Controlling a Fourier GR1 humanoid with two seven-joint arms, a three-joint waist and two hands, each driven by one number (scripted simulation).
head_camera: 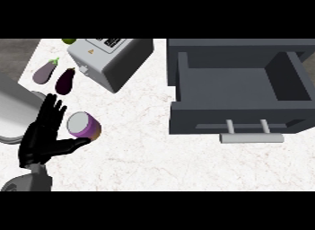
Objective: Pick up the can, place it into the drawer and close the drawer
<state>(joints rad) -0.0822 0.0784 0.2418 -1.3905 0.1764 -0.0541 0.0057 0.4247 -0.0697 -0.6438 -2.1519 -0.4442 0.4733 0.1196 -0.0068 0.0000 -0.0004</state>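
One can [84,125] stands on the white marbled counter [140,157], left of the middle. It has a purple body and a pale grey top and leans slightly toward the view. It is outside the drawer and well apart from it.

Just left of the can is the one hand in view, the left hand [41,134]. Its fingers [52,110] are straight and spread, pointing away from the robot along the can's left side. Its thumb [73,143] reaches out under the can's near edge. Nothing is curled round the can, and whether the thumb touches it cannot be told. The grey forearm [27,182] comes in from the lower left. The right hand does not show.

On the right, one dark grey drawer [206,117] is pulled open toward the robot, its inside bare. Its front panel carries one pale bar handle [251,138] on two short posts.

Beyond the can, at the far left of the counter, one pale greyish-purple eggplant and one dark purple eggplant [45,71] lie side by side, near each other but apart. Beside them to the right stands one grey box-shaped appliance [110,60], turned at an angle, with a label on top. One small green thing [68,41] shows at the far edge, too cut off to name. One large pale grey shape [7,108] lies at the left edge behind the hand; what it is cannot be told.
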